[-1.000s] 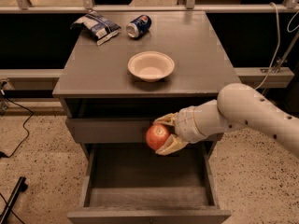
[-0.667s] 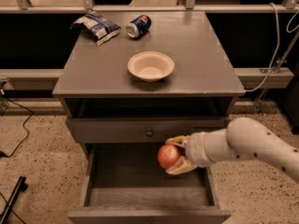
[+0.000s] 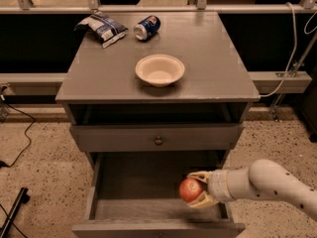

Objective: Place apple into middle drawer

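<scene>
The apple [image 3: 190,190] is round and red-orange. My gripper [image 3: 194,189] is shut on it, with tan fingers [image 3: 199,175] above and below it. My white arm reaches in from the lower right. The gripper holds the apple inside the right part of the open middle drawer [image 3: 138,180], just above its bare grey floor. The drawer is pulled out toward the camera, below a closed drawer front [image 3: 124,139] with a small round knob.
On the grey cabinet top [image 3: 213,58] stand a white bowl [image 3: 160,69], a blue soda can [image 3: 147,27] lying on its side and a chip bag [image 3: 101,27]. A metal rail runs behind. Black cables lie on the speckled floor at the left.
My gripper has moved down and to the right with the apple, from in front of the knobbed drawer front into the open drawer.
</scene>
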You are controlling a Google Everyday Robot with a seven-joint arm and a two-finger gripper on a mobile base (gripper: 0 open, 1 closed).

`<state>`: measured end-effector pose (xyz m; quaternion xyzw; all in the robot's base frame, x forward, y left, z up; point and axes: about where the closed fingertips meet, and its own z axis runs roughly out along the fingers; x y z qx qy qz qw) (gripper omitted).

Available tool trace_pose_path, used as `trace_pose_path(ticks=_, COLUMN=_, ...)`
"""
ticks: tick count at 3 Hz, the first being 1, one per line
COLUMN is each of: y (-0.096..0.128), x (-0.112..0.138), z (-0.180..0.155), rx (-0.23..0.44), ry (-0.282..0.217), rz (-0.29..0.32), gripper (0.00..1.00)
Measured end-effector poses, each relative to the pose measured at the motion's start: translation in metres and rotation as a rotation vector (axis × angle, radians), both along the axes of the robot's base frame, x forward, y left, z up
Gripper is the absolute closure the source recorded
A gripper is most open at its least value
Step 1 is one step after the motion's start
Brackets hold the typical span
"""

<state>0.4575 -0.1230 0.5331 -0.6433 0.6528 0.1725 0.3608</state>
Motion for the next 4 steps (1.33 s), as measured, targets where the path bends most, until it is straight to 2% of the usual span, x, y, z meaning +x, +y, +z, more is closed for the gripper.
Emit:
trace_pose_path(ticks=1, y=-0.005, x=0.015, z=-0.04, rx=0.017, ry=0.017, rz=0.0, gripper=1.0)
trace_pose_path(ticks=2, y=0.001, x=0.041, z=-0.07, rx=0.029, ry=0.03, rz=0.022, gripper=1.0)
trace_pose_path(ticks=3, y=0.01, x=0.062, z=-0.094, rx=0.024, ry=0.051, rz=0.041, gripper=0.82)
trace_pose_path(ticks=4, y=0.015, x=0.071, z=-0.113, rx=0.009, ry=0.074, rz=0.043, gripper=0.61)
